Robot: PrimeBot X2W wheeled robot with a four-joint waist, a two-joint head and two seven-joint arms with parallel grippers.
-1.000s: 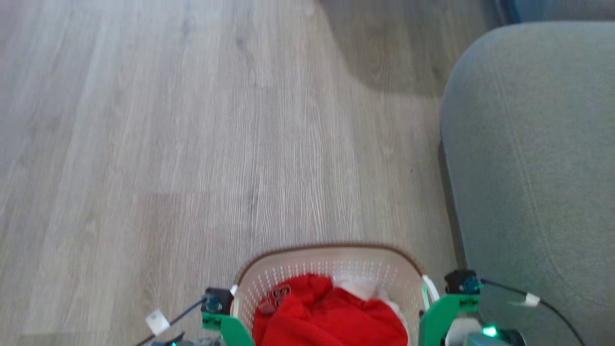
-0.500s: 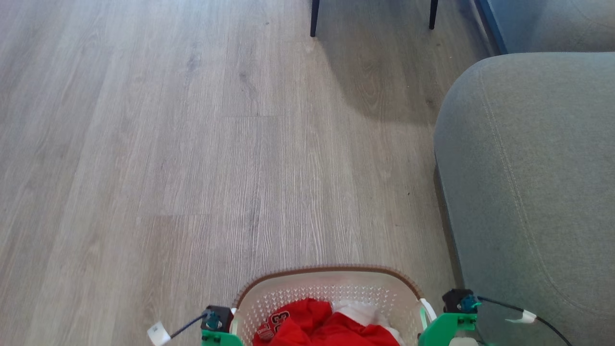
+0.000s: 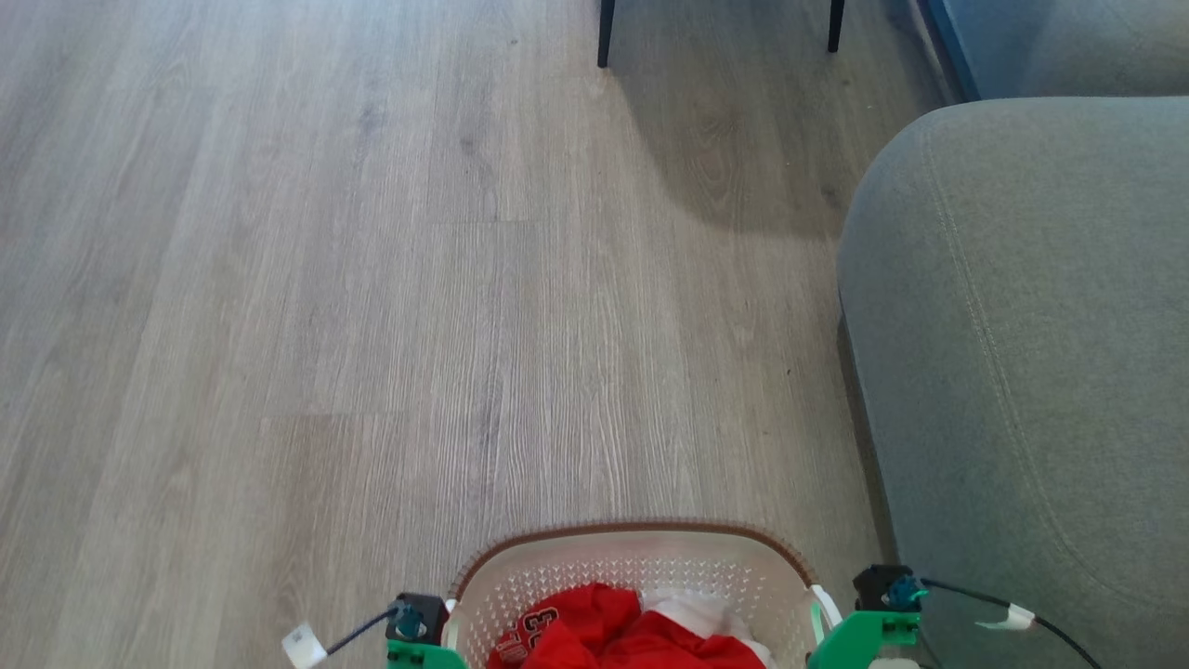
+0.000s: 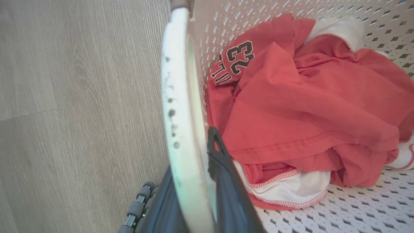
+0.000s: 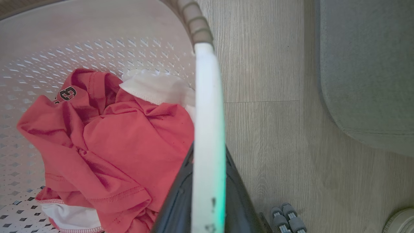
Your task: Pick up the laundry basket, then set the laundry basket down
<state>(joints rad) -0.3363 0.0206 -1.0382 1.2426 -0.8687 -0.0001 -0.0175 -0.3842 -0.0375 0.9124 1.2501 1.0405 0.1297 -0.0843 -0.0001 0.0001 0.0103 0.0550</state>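
Observation:
The laundry basket [image 3: 632,534], cream and perforated with a brown woven rim, sits at the bottom middle of the head view, between my two arms. A red jersey [image 4: 291,106] with the number 23 and some white cloth lie inside it. In the left wrist view my left gripper [image 4: 191,161] is shut on the basket's white left handle [image 4: 179,97], with a dark finger [image 4: 224,181] on the inner side. In the right wrist view my right gripper [image 5: 208,161] is shut on the white right handle [image 5: 208,106]. The green mounts of both arms [image 3: 859,636] flank the basket.
A grey upholstered seat [image 3: 1022,372] stands close on the right, next to the basket's right side. Two dark furniture legs [image 3: 606,37] stand far ahead. Open wood floor [image 3: 325,279] stretches ahead and to the left. Thin cables with white tags hang from both wrists.
The whole head picture has shifted, so the camera moved: the furniture legs came into view and the basket sits lower in the picture. Both grips on the handles are unchanged.

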